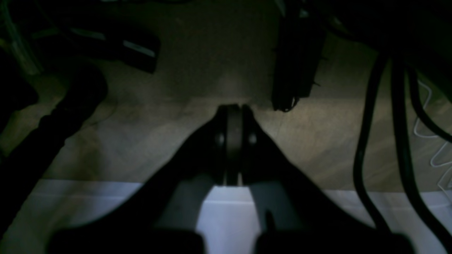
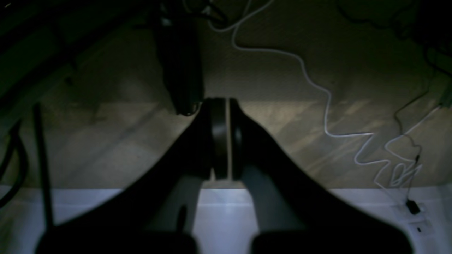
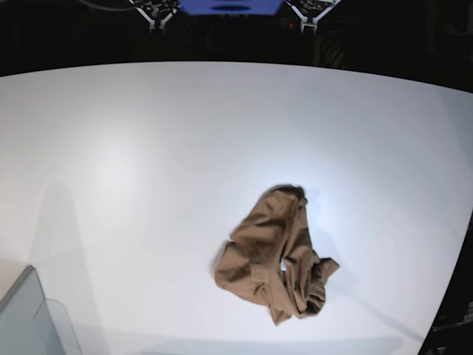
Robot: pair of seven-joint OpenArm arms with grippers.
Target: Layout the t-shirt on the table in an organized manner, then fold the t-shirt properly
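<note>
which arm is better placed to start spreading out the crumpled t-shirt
Probably left: the t-shirt lies bunched on the table's right side in the base view, the left arm's side. Both grippers are shut and off the table.

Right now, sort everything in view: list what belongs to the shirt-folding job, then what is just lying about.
Job:
- crumpled tan-brown cloth t-shirt
- large matte white table
- left gripper, shut, empty
- right gripper, shut, empty

Lying about:
- grey translucent bin, at the table's corner
- thin white cable, on the floor

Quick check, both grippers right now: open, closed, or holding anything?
Left gripper: closed, fingers pressed together, holding nothing.
Right gripper: closed, holding nothing.
The t-shirt lies crumpled on the table, untouched.
</note>
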